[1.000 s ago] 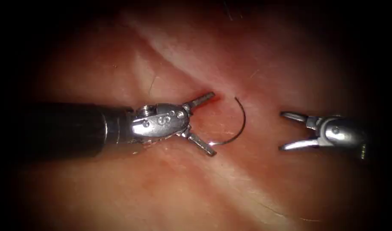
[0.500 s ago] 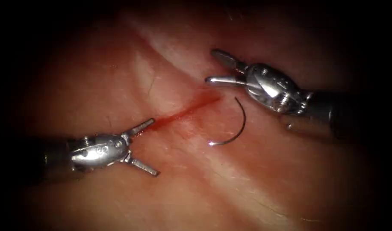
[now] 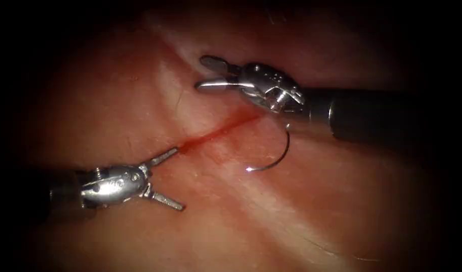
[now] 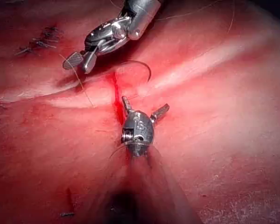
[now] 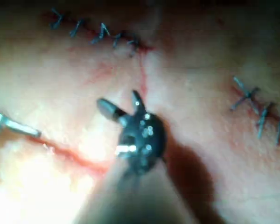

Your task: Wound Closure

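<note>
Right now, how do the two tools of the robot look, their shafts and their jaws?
Both are alike: a dark, thin, round shaft ending in a shiny silver metal wrist with small pins or rivets and two short, narrow jaws. The left tool bears a stamped mark on its wrist that cannot be read here. The right tool shows no cables or sleeves.

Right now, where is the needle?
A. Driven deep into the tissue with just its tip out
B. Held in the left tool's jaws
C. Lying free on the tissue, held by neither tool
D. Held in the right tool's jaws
C: the needle lies whole on the tissue right of the cut, while the left tool and right tool both stand open and hold nothing.
</note>
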Controlling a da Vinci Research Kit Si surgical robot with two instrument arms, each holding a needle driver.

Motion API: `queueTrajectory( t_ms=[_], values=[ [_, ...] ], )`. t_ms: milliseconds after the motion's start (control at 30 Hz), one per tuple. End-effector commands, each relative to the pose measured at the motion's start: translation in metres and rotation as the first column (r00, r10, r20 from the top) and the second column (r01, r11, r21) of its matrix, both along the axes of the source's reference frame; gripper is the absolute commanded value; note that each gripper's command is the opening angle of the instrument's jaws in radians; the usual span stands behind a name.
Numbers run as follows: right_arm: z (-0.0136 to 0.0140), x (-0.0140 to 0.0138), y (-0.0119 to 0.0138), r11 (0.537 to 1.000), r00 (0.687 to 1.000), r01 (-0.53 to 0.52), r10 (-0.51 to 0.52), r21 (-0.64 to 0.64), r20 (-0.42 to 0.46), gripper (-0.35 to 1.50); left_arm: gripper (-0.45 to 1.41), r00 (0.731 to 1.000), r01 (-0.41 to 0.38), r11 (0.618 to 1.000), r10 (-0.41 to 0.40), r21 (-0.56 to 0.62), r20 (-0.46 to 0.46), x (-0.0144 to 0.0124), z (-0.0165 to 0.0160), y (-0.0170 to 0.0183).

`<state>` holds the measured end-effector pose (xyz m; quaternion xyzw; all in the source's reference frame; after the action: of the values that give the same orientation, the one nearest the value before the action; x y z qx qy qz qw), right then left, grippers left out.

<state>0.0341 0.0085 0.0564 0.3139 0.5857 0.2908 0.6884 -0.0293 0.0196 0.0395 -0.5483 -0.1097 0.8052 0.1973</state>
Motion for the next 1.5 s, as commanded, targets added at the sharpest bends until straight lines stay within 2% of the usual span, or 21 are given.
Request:
queueTrajectory(
  t_ms=[33, 133, 167, 200, 233, 400, 767, 967, 1500],
  values=[
    [0.0003, 0.0021, 0.0008, 1.0, 1.0, 0.004, -0.004, -0.007, 0.006, 1.13, 0.99, 1.0, -0.002, 1.0, 0.002, -0.001, 0.001, -0.0004, 0.0007, -0.0003],
    [0.0005, 0.0027, 0.0009, 1.0, 1.0, 0.026, -0.026, -0.01, -0.015, 1.03, 0.98, 1.0, -0.003, 1.0, 0.004, -0.001, 0.002, -0.0001, 0.0007, -0.0003],
    [0.0005, 0.0027, 0.0009, 0.999, 0.999, 0.033, -0.033, -0.011, -0.022, 0.88, 0.96, 1.0, -0.004, 1.0, 0.004, -0.001, 0.003, 0.0, 0.0006, -0.0003],
    [0.0003, 0.0025, 0.0009, 0.998, 0.998, 0.055, -0.055, -0.012, -0.041, -0.1, 0.94, 1.0, -0.005, 1.0, 0.005, -0.001, 0.003, 0.0001, 0.0007, -0.0004],
    [0.0003, 0.0024, 0.0008, 0.998, 0.997, 0.06, -0.06, -0.012, -0.045, -0.35, 0.93, 1.0, -0.005, 1.0, 0.005, -0.001, 0.003, 0.0001, 0.0007, -0.0004],
    [0.0, 0.0023, 0.0008, 0.998, 0.998, 0.065, -0.065, -0.018, -0.01, -0.35, 0.89, 1.0, -0.005, 1.0, 0.005, -0.003, 0.003, 0.0001, 0.0009, -0.0004],
    [-0.0015, 0.0017, 0.0012, 0.989, 0.996, 0.09, -0.093, -0.117, -0.017, -0.35, 0.86, 1.0, -0.008, 1.0, 0.008, -0.005, 0.004, 0.0004, 0.0012, -0.0005],
    [-0.0035, 0.0015, 0.0029, 0.982, 0.997, 0.066, -0.071, -0.174, -0.023, -0.35, 0.86, 1.0, -0.008, 1.0, 0.008, -0.007, 0.004, 0.0005, 0.0015, -0.0005],
    [-0.0059, 0.0008, 0.0056, 0.973, 0.999, 0.018, -0.027, -0.228, -0.037, -0.35, 0.83, 1.0, -0.008, 1.0, 0.008, -0.008, 0.004, 0.0006, 0.0015, -0.0006]
  ],
)
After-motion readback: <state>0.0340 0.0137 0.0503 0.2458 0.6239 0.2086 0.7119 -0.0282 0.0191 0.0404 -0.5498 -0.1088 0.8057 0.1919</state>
